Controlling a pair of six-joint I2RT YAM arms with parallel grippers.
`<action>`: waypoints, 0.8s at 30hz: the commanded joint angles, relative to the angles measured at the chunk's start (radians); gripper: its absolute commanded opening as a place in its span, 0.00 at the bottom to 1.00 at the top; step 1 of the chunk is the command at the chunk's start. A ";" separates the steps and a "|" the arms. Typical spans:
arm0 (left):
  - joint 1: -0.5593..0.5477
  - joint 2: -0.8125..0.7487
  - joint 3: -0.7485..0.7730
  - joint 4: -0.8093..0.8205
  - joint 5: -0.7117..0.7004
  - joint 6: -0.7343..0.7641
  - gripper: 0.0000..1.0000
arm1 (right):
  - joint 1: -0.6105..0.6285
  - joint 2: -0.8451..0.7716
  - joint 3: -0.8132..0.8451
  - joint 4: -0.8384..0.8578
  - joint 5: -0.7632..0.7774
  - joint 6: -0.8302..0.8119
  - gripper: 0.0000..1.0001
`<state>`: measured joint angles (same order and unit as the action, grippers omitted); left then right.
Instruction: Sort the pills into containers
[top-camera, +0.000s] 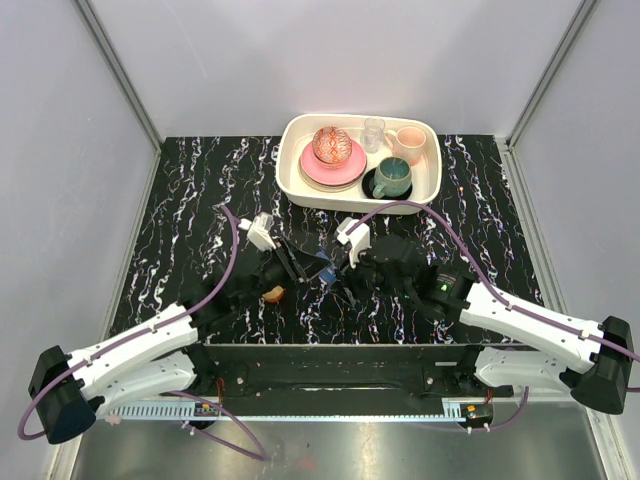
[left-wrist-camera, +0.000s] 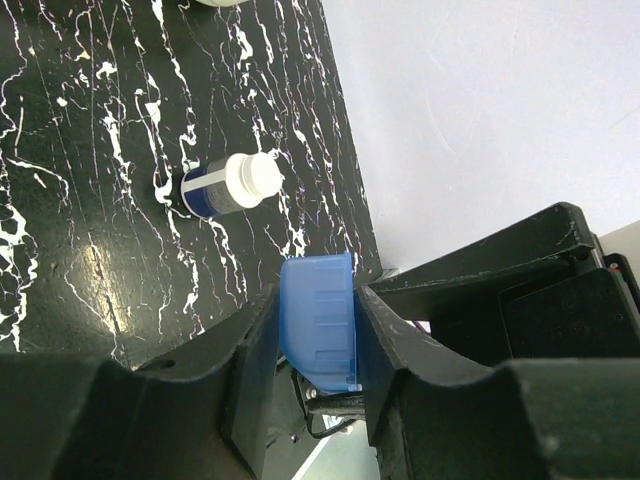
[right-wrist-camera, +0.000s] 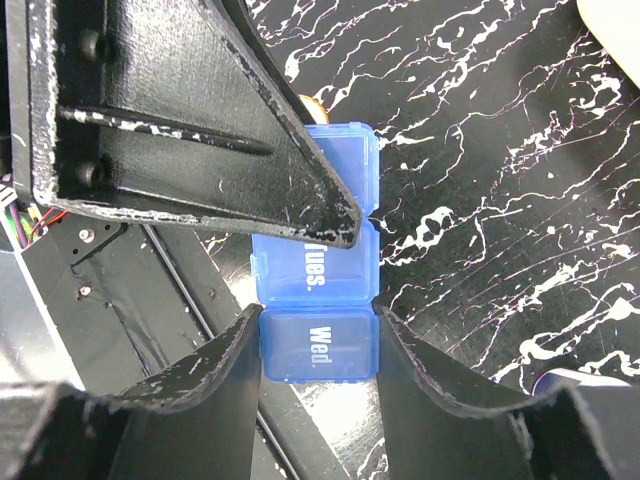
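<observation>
Bright, even light from overhead fills all three views; shadows are faint and soft. The glossy black, white-veined marble surface (left-wrist-camera: 90, 270) shows a dull sheen patch. The black fingers (left-wrist-camera: 250, 390) of the left pincer (left-wrist-camera: 318, 297) look slightly soft near the lens.

Black surface (top-camera: 200, 200) veined with white, viewed from above. A white rectangular tray (top-camera: 292, 175) rests at the far edge, right of centre. A small orange cup (top-camera: 272, 293) sits towards the near edge, left of centre, partly hidden. In the left wrist view, a white bottle (left-wrist-camera: 225, 185) with a blue label and white cap stands upright, near the border with the pale wall.
</observation>
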<state>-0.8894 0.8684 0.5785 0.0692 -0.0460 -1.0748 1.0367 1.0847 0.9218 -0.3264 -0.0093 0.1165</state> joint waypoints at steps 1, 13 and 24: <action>-0.005 -0.017 -0.009 0.034 -0.034 -0.005 0.39 | 0.008 -0.023 0.017 0.010 0.012 -0.012 0.09; -0.005 -0.032 -0.022 0.035 -0.046 -0.008 0.29 | 0.008 -0.037 0.008 0.007 -0.029 -0.015 0.14; -0.005 -0.028 -0.020 0.037 -0.040 -0.019 0.06 | 0.008 -0.049 -0.004 0.003 -0.055 -0.023 0.58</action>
<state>-0.8913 0.8505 0.5644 0.0761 -0.0628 -1.0973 1.0367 1.0782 0.9203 -0.3428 -0.0376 0.1085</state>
